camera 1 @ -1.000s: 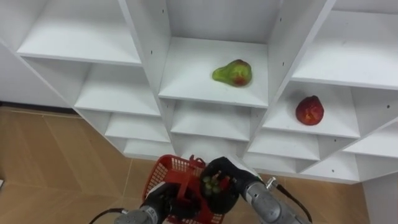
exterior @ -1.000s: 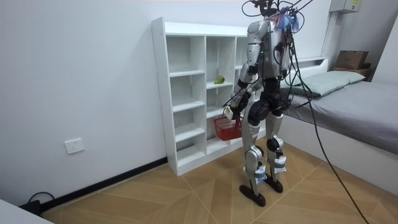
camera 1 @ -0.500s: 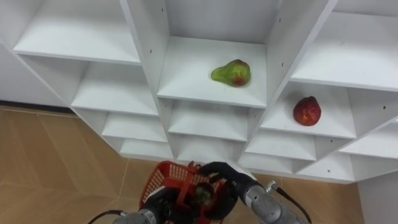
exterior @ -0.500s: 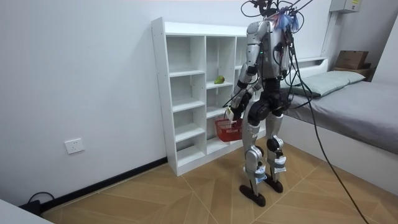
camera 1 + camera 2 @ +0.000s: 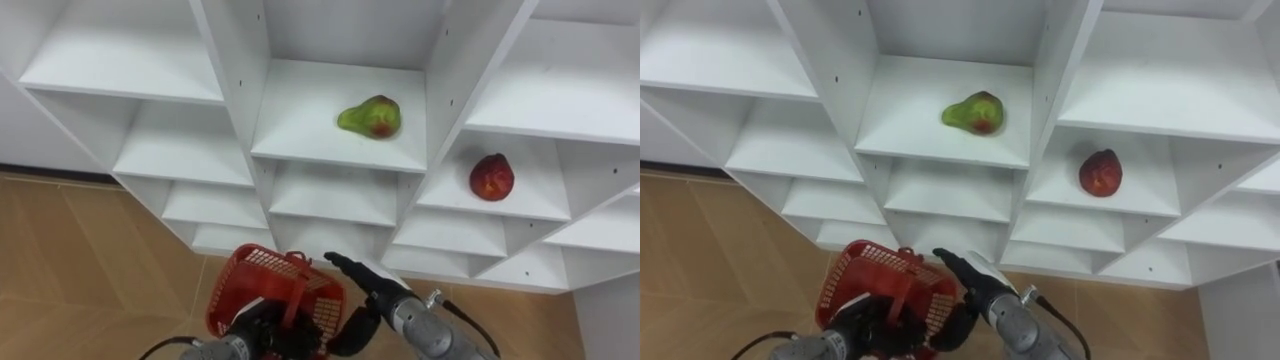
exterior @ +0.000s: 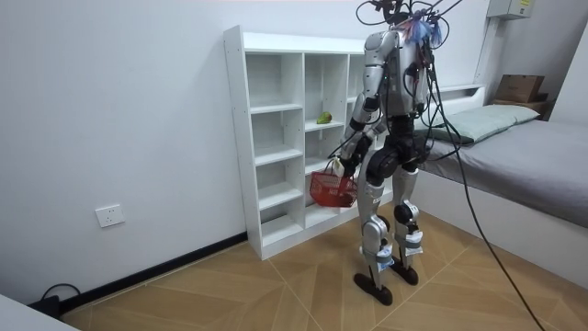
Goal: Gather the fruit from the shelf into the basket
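In the left eye view you are looking down on a white closet (image 5: 235, 60) whose open compartments are standing in columns on a wooden floor (image 5: 80, 260). A green pear (image 5: 371, 117) with a red blush is lying on its side on a shelf in the middle column. A red fruit (image 5: 491, 177) is sitting on a shelf one column to the right and a little lower, well apart from the pear. Low in front of the closet, the left robot hand (image 5: 262, 328) is curling round the handle of a red basket (image 5: 255, 285) and holding it over the floor. The right robot hand (image 5: 362, 274) is hovering just beside the basket's right rim with its fingers stretched out and spread, gripping nothing.

In the right eye view you are getting the same layout. Both fruits are resting on their shelves, and you cannot tell what is lying inside the basket.

In the room view the robot is standing upright facing the closet, which is backing onto a pale wall (image 6: 119, 110). The basket is hanging at thigh height before the lower shelves. A bed (image 6: 524, 147) is lying on the room view's right, and a socket (image 6: 108, 216) is sitting low on the wall.
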Tool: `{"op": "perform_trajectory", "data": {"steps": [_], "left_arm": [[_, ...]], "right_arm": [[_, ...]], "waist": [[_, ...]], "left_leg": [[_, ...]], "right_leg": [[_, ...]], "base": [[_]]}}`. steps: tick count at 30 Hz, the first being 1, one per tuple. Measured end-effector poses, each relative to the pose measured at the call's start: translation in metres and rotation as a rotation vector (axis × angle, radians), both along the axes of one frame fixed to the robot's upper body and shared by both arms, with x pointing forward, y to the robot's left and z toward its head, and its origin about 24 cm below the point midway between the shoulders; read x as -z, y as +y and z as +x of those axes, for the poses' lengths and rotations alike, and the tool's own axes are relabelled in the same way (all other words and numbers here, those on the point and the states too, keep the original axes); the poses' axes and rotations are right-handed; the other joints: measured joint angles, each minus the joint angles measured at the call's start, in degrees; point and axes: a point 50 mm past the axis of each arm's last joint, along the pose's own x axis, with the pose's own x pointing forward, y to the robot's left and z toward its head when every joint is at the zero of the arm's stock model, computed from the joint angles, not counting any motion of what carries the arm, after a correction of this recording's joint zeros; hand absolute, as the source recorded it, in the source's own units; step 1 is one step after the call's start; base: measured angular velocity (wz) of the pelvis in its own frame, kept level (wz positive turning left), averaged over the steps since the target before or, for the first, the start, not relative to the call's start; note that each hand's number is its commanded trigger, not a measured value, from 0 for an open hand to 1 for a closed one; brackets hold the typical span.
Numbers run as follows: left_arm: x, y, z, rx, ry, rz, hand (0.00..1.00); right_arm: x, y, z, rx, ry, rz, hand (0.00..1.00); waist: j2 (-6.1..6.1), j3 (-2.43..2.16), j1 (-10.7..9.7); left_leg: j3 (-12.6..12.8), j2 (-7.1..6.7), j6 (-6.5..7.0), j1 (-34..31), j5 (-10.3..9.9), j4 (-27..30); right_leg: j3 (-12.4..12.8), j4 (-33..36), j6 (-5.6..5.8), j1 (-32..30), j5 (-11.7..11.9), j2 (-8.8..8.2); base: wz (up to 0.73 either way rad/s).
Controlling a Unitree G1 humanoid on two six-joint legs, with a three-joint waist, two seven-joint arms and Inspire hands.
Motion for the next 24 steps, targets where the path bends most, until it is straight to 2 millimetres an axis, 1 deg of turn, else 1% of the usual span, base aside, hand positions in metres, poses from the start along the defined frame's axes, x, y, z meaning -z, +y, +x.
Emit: {"op": "perform_trajectory", "data": {"steps": [4,9,15,21,24], "left_arm": [[0.002,0.002,-0.002,-0.006,0.011,0.007,1.0],[0.002,0.0,-0.001,-0.021,0.011,-0.006,1.0],[0.001,0.001,0.0,-0.121,0.02,-0.056,1.0],[0.003,0.002,-0.003,-0.232,0.032,-0.076,1.0],[0.003,0.006,-0.002,-0.32,0.038,-0.102,1.0]], "right_arm": [[-0.001,-0.004,0.002,0.018,-0.001,0.017,0.0],[-0.006,-0.006,0.005,0.01,-0.032,0.015,0.0],[-0.005,-0.007,0.003,0.015,-0.035,0.008,0.0],[-0.011,-0.005,0.001,0.021,-0.082,0.014,0.0],[-0.025,-0.002,0.002,-0.014,-0.157,0.022,0.0]], "waist": [[0.02,0.01,0.04],[0.05,0.03,0.12],[-0.05,0.04,0.49],[-0.98,0.01,0.62],[-1.9,0.03,0.74]], "left_leg": [[-0.19,0.0,0.0,0.25,0.0,-0.11],[-0.25,0.03,0.0,0.81,0.0,-0.27],[0.06,0.02,0.0,1.52,0.0,-0.68],[-0.09,0.0,0.0,2.7,0.0,-0.93],[-0.1,0.02,0.01,3.68,0.0,-1.05]], "right_leg": [[-0.09,-0.04,0.0,0.17,0.0,-0.01],[-0.17,-0.05,0.0,0.6,0.0,-0.04],[-0.27,-0.03,0.0,1.06,0.0,-0.02],[-0.21,-0.03,0.0,2.11,0.0,-0.01],[-0.27,-0.03,0.01,2.96,-0.01,0.03]], "base": [[0.0],[0.0],[-0.02],[0.01],[0.0]]}}
